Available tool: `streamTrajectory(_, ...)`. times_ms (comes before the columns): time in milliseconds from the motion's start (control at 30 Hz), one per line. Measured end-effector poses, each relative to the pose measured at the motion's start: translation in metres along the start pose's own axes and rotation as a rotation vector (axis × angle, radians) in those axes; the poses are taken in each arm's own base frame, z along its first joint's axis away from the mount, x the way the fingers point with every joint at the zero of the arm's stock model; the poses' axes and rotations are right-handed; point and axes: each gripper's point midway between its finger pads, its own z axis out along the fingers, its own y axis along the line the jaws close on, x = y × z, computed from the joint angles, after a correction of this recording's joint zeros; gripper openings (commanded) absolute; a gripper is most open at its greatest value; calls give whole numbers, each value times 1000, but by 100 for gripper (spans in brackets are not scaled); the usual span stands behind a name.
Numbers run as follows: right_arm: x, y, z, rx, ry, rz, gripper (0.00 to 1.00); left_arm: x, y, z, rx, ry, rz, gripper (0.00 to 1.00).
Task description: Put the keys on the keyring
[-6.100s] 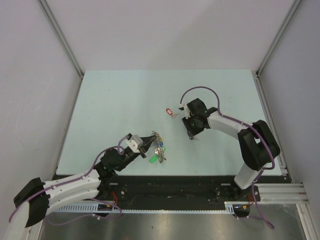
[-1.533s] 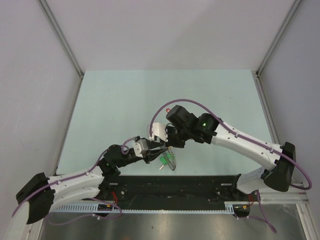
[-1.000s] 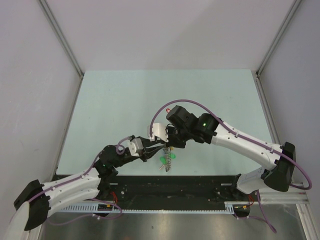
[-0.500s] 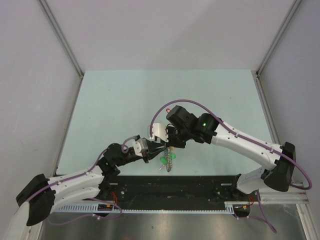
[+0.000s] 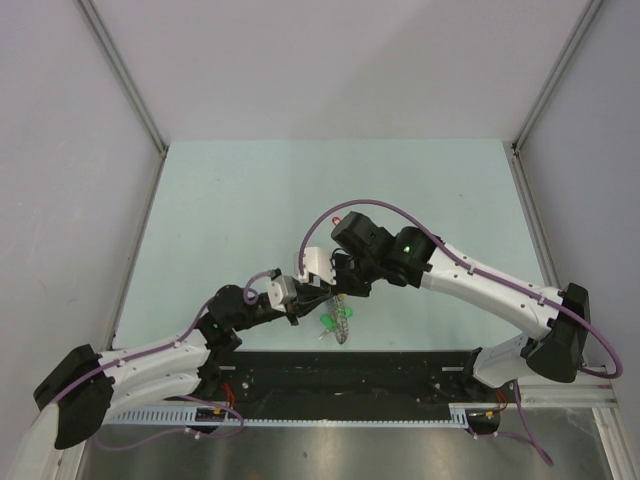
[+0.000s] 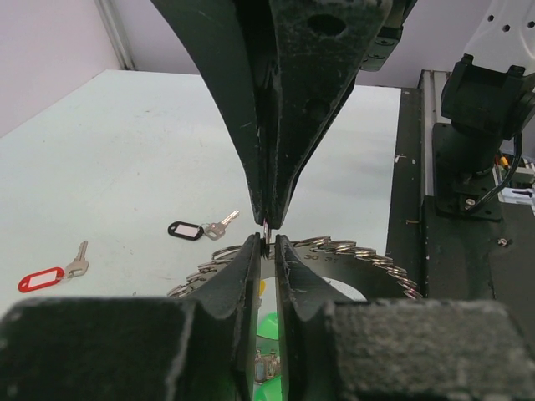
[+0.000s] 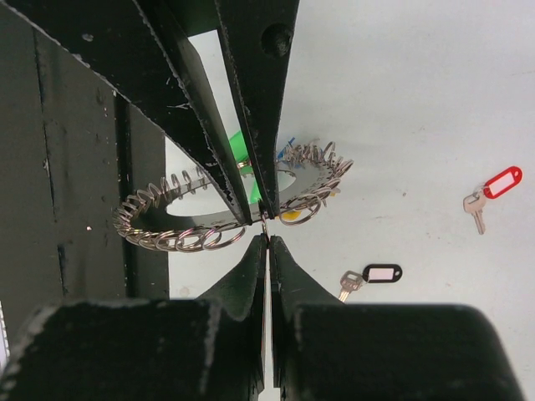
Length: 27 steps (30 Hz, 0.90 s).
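The keyring [image 5: 340,322] is a grey hoop lined with small split loops [image 7: 167,238], with green tags under it. It hangs above the table's near edge. My right gripper [image 7: 266,241] is shut on one thin loop at the keyring's rim [image 6: 359,259]. My left gripper [image 6: 266,242] meets it tip to tip. Its jaws stand a slim gap apart on either side of that same loop. Two keys lie loose on the table. One has a black tag [image 6: 185,230] and one a red tag [image 6: 40,279]. The right wrist view shows them too: the black tag [image 7: 380,273], the red tag [image 7: 501,181].
The pale green table [image 5: 250,200] is walled on three sides. A black base rail [image 5: 350,365] runs along its near edge, right below the hanging keyring. The right arm [image 5: 480,280] reaches in from the right over the table's middle.
The left gripper drew back a second ago, then came forward to the keyring again. Its jaws are narrowing. The right gripper has risen, moved to the keyring and shut.
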Motion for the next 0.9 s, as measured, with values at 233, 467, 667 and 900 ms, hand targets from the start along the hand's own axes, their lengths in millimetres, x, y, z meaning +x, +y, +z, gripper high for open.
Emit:
streamTrajectory(233,0,1,0,-5,1,1,0,0,1,0,-3,1,-3,0)
streamTrajectory(467,1,1,0,-2,8,8,24,1,1,1,-6,3,-10,0)
streamTrajectory(667,-6,-7,-3,43,-25,73,41,-1,5,-1,-42,-22,-44,0)
streamTrajectory(900,-3,-63,-52,267,-191,322,43,6,13,-10,-97,-40,-79,1)
